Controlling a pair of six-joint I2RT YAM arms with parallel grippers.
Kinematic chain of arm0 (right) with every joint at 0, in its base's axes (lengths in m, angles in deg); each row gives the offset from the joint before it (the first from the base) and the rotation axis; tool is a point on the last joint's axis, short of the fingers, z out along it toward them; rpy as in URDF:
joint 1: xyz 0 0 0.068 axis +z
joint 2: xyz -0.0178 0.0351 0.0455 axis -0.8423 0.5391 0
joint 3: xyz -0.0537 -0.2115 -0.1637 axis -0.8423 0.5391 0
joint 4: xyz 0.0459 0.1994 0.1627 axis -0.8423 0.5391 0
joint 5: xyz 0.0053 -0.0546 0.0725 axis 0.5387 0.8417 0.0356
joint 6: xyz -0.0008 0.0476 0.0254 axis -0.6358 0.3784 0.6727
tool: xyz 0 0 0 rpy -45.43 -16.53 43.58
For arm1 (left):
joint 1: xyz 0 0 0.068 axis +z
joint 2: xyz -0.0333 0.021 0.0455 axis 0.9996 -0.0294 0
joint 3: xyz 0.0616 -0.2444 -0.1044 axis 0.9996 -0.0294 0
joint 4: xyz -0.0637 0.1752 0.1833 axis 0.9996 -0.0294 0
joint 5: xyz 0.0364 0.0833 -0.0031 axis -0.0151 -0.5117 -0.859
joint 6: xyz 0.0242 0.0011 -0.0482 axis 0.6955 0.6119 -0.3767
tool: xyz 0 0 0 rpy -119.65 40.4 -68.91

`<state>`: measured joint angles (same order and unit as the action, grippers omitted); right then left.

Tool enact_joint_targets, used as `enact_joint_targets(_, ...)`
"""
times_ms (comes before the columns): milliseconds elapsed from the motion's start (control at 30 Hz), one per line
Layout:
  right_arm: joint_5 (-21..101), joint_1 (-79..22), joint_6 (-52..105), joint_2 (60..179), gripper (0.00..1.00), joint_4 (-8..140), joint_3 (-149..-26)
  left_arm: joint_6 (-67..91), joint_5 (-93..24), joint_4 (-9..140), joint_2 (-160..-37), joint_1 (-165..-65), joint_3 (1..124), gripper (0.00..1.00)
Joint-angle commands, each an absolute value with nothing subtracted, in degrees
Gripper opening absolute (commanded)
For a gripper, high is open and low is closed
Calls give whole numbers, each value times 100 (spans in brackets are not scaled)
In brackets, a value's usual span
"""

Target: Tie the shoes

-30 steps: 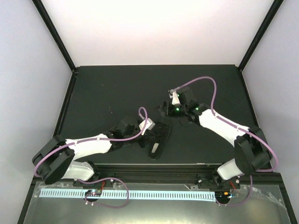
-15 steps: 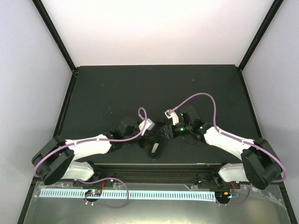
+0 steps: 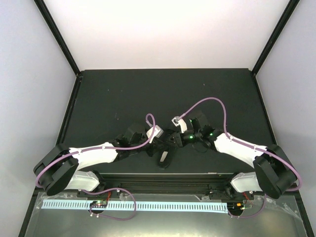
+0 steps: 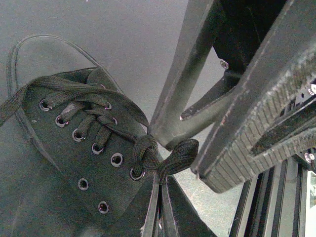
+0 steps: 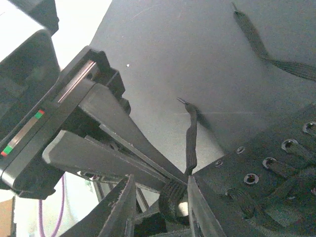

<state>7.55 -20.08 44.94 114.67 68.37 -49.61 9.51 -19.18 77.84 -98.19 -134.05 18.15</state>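
The black shoe [image 3: 166, 155] lies near the table's front edge, its pale lining showing. My left gripper [image 3: 158, 144] is at its laced top. In the left wrist view the shoe [image 4: 74, 148] fills the left side, and my left gripper [image 4: 159, 180] is shut on the lace [image 4: 178, 154] just beside the knot. My right gripper [image 3: 172, 140] meets it from the right. In the right wrist view my right gripper [image 5: 160, 180] straddles that lace loop [image 5: 171, 196], its jaws still apart and not pinching it. The shoe [image 5: 269, 190] sits at lower right.
A loose lace end [image 5: 190, 131] trails across the black mat [image 3: 123, 98], and another lace end [image 5: 256, 39] lies farther off. The black frame rail [image 3: 163, 177] runs along the near edge just in front of the shoe. Purple cables [image 3: 207, 101] arch over both arms.
The right arm has swung down from mid-table to the shoe, and its jaws have narrowed around the lace loop. The left arm and shoe have stayed put.
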Motion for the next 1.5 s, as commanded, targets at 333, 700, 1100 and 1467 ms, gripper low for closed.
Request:
enact_joint_targets(333,923,-1898,4286,11497,2,6853,-4990,937,-2016,7807,-9789,-13437,1959,12)
enact_joint_targets(700,986,-1902,4340,11311,2,6761,-4862,1471,-3590,6203,-9243,-12715,2428,70)
enact_joint_targets(1100,822,-1898,4485,11375,2,6521,-4787,2400,-3686,4973,-11426,-12691,3981,68)
enact_joint_targets(1467,757,-1899,4549,11436,2,6440,-4801,2535,-3702,4958,-12176,-12652,4330,58)
